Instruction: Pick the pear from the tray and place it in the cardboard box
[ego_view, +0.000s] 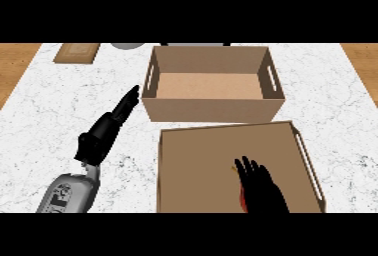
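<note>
– Under your right robot hand (260, 187), what is that bit of red?

– That is the pear (242, 201). You can see only a thin edge of it, sticking out at the left side of that robot hand. The rest is hidden under it.

– Is your right robot hand holding the pear?

– Its fingers look straight and lie over the pear. You cannot tell if they touch it. Both are over the tray (199, 170), near its close edge.

– Where is the cardboard box (214, 107)?

– Past the fingertips of your right robot hand, just behind the tray. You can see its bare floor.

– And your left robot hand (111, 125)?

– It is over the table (66, 110), well to the left of your right one. Its fingers are straight and hold nothing. The tips point at the box's left wall, which is just beside them.
</note>
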